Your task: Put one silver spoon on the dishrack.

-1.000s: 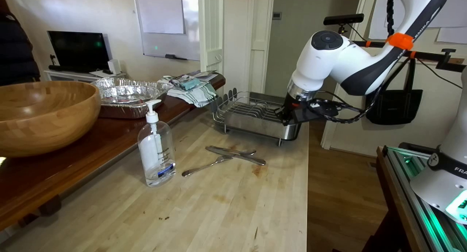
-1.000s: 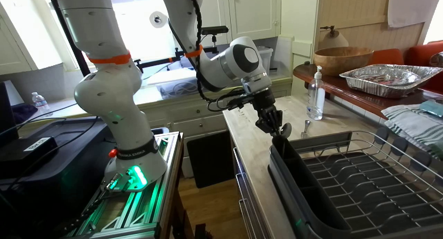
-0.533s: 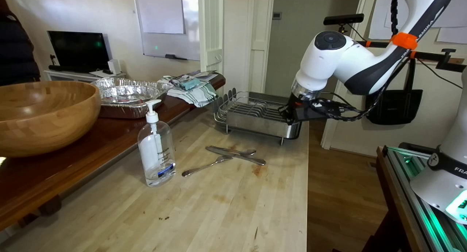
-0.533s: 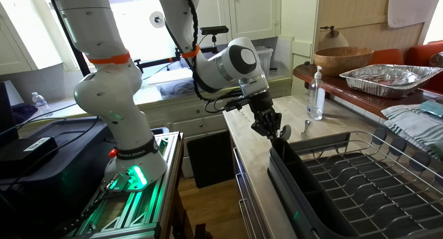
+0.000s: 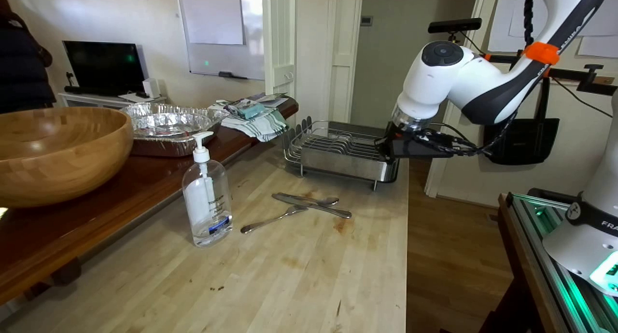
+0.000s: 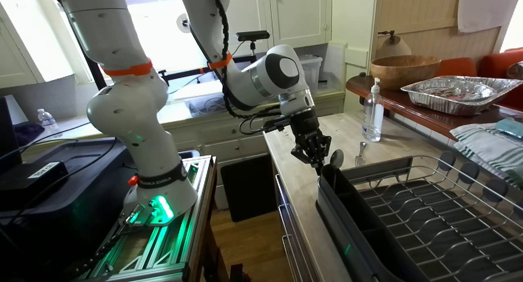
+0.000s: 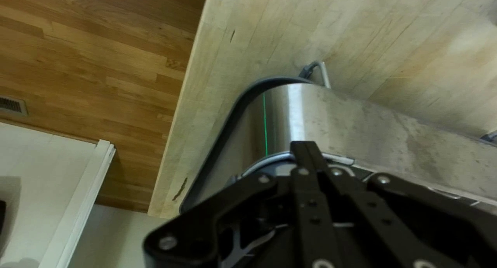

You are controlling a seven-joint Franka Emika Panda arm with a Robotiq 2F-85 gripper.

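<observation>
A silver spoon point(image 6: 337, 158) stands bowl-up in the end of the black holder point(image 6: 354, 208) of the dishrack point(image 6: 380, 168). Its lower part is hidden inside. In an exterior view the dishrack's metal side point(image 5: 340, 163) shows, and the spoon is out of sight. My gripper point(image 6: 319, 171) is tilted beside the holder's end, a little apart from the spoon. It is at the rack's near corner in an exterior view point(image 5: 386, 154). In the wrist view its fingertips point(image 7: 306, 144) meet with nothing seen between them, over the dishrack's rounded corner point(image 7: 295, 116). I cannot tell whether they touch the rack.
A knife point(image 5: 318, 207), a fork point(image 5: 273, 220) and another silver utensil point(image 5: 330, 201) lie on the table. A pump bottle point(image 5: 207, 202) stands beyond them. A wooden bowl point(image 5: 63, 154), foil trays point(image 5: 166, 125) and a towel point(image 5: 256, 125) are on the darker table. The table's edge runs close by the rack.
My gripper has moved away from the spoon, towards the robot base. The spoon stays standing in the holder. The dishrack has shifted very slightly.
</observation>
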